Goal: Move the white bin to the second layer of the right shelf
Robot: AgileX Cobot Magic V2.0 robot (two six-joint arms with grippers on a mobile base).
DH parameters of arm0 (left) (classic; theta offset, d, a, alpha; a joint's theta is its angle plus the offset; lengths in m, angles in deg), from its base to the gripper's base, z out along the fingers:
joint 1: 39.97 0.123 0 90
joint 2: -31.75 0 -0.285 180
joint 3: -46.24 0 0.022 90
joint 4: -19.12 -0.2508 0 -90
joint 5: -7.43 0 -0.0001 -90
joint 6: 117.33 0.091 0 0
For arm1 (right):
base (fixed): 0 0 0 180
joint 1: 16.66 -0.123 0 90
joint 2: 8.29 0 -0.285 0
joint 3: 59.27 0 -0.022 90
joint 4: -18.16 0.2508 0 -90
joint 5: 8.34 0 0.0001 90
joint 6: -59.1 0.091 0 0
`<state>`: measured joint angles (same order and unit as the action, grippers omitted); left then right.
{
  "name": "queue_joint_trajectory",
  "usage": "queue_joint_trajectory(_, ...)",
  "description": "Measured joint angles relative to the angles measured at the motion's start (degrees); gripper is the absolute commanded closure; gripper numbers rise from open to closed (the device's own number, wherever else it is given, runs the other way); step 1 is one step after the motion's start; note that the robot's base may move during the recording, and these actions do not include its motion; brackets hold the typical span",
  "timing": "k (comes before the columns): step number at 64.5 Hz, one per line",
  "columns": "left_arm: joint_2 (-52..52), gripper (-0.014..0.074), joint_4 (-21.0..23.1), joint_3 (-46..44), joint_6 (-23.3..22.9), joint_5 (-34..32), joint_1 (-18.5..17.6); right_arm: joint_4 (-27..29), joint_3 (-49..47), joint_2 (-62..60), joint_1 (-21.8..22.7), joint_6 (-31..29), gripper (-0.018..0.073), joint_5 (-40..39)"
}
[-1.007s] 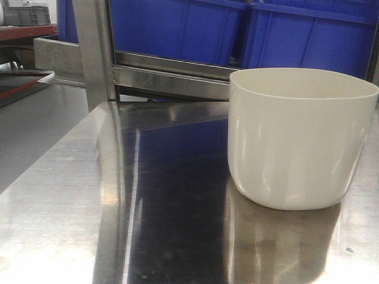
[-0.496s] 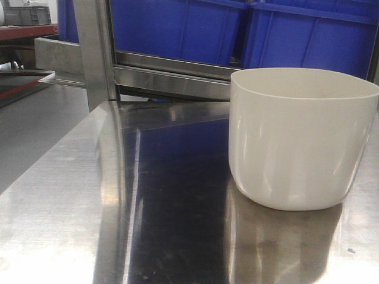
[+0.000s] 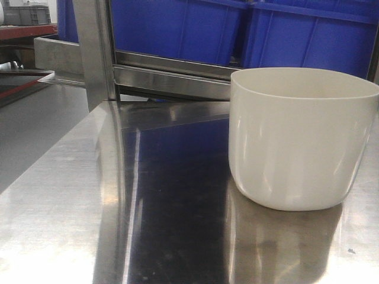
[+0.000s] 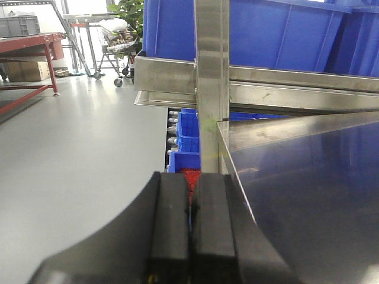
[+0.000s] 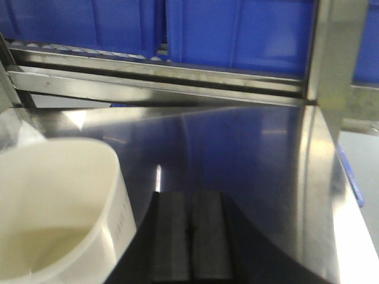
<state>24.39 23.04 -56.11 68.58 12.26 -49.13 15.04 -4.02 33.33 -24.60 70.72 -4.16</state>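
The white bin (image 3: 299, 139) stands upright on the steel table (image 3: 89, 207), at the right in the front view. It also shows in the right wrist view (image 5: 56, 207), at the lower left, empty inside. My right gripper (image 5: 189, 198) is shut and empty, just right of the bin's rim, above the table. My left gripper (image 4: 189, 177) is shut and empty, at the table's left front corner near the shelf post (image 4: 211, 83). A steel shelf rail (image 3: 172, 80) runs behind the bin; rollers show in the wrist views.
Blue crates (image 3: 237, 29) fill the shelf level above the rail, close behind the bin. A vertical steel post (image 3: 95, 53) stands at the table's far left corner. Open grey floor (image 4: 71, 154) lies left of the table, with a red-framed bench (image 4: 29, 47) farther off.
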Motion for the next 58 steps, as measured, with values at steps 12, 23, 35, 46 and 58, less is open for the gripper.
queue_joint_trajectory(12, 0.0, 0.0512, 0.0, 0.0, 0.0, 0.0, 0.0, 0.04, -16.3, 15.94, -2.73, 0.0, 0.0503, 7.3)
queue_joint_trajectory(23, 0.0, 0.0512, 0.0, 0.0, 0.0, 0.0, 0.0, 0.13, -29.59, 27.53, -4.52, 0.0, 0.0503, 18.2)
queue_joint_trajectory(35, 0.0, 0.0512, 0.0, 0.0, 0.0, 0.0, 0.0, 0.64, -38.87, 34.5, -5.19, 0.0, 0.0498, 31.41)
queue_joint_trajectory(46, 0.0, 0.0512, 0.0, 0.0, 0.0, 0.0, 0.0, 3.46, -41.8, 37.64, -5.19, -1.22, 0.0271, 37.96)
queue_joint_trajectory(58, 0.0, 0.0512, 0.0, 0.0, 0.0, 0.0, 0.0, 10.01, -41.94, 38.28, -5.19, -6.7, 0.0062, 39.72)
